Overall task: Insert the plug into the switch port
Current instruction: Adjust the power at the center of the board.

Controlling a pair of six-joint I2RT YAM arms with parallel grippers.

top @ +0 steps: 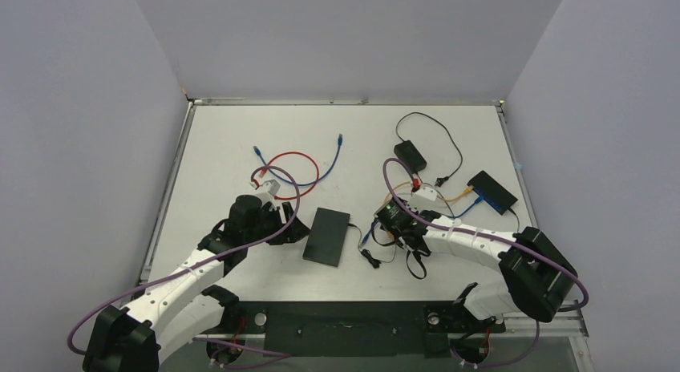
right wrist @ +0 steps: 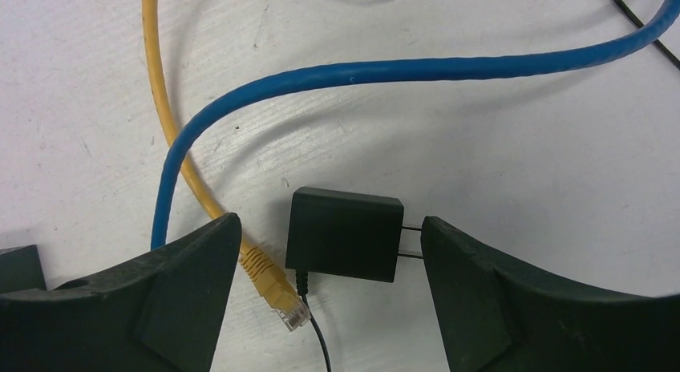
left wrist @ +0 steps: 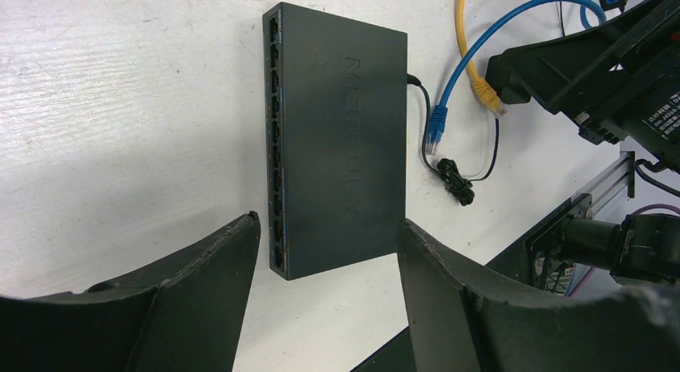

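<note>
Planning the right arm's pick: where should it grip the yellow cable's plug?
Grip the yellow boot just behind the clear plug, pinching its sides from above. It lies flat with its tip free, close beside the black adapter, so the open right gripper likely needs to shift toward it.

Wore white shells along the left arm (top: 172, 296) and right arm (top: 461, 245), with boxy black housings at shoulders, elbows and wrists. Trailed a purple cable (top: 297, 200) in loose loops along each arm. Ended in matte black fingers (left wrist: 200, 300), broad and tapering, scuffed pale at the edges. Carried a white printed label (left wrist: 662, 119) on the right wrist housing, print unreadable.
</note>
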